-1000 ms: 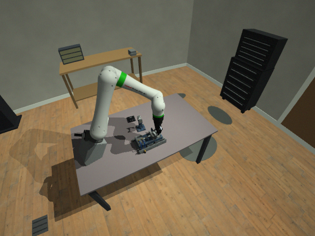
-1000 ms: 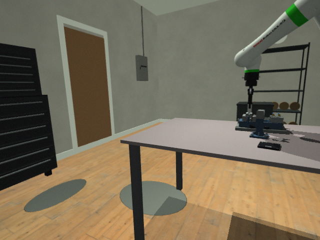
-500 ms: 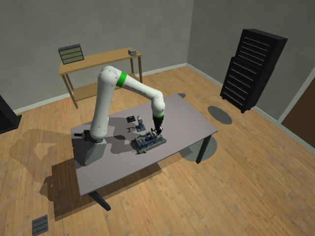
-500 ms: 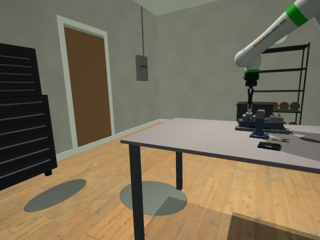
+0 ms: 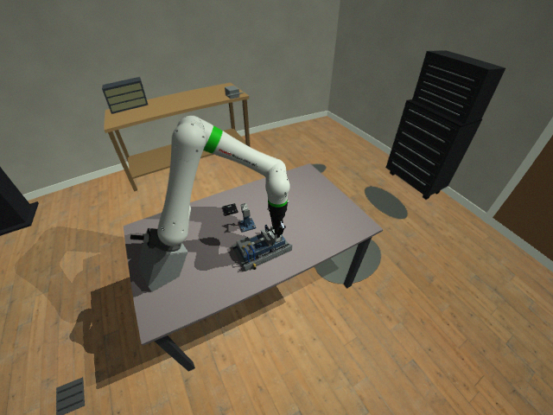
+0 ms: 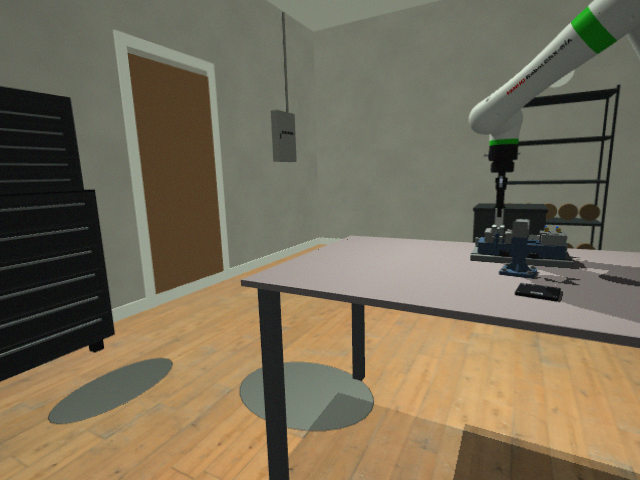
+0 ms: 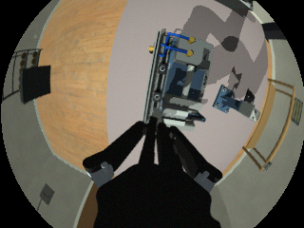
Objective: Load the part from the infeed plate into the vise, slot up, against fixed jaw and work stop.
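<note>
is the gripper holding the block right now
No, the gripper has its fingers pressed together with nothing between them, hovering above the vise.

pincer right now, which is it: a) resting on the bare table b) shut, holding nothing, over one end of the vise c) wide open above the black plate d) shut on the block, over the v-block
b: the pincer has its fingers pressed together with nothing between them, and it hangs over one end of the vise.
</note>
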Controlling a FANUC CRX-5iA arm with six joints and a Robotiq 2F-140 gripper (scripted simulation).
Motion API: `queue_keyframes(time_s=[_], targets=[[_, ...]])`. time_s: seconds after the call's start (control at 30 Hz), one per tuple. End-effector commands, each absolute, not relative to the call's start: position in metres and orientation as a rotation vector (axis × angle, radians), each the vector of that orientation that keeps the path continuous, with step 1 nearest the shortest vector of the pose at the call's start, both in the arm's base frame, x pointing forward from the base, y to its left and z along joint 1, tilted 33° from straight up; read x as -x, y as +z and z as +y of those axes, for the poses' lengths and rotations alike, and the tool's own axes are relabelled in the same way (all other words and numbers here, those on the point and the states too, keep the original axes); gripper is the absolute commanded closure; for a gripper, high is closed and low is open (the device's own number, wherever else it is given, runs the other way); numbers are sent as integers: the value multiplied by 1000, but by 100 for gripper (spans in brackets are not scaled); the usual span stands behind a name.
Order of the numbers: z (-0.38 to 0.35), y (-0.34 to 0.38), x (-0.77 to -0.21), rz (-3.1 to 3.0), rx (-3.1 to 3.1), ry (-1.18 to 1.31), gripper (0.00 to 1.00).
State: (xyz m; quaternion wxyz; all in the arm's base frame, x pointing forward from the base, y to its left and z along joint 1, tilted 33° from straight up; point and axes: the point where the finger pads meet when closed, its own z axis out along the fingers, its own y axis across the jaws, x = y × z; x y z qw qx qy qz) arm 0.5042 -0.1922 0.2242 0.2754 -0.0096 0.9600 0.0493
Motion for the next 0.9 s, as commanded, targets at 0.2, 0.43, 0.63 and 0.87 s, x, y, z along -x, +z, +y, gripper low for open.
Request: queue_keyframes(time_s=[0.2,0.43,0.63,0.87], targets=[[-192,224,-504,2580,26,132,100],[-192,224,-504,2580,26,132,100],[-191,225,-504,2580,26,132,100],[-190,225,-504,2580,26,132,100]])
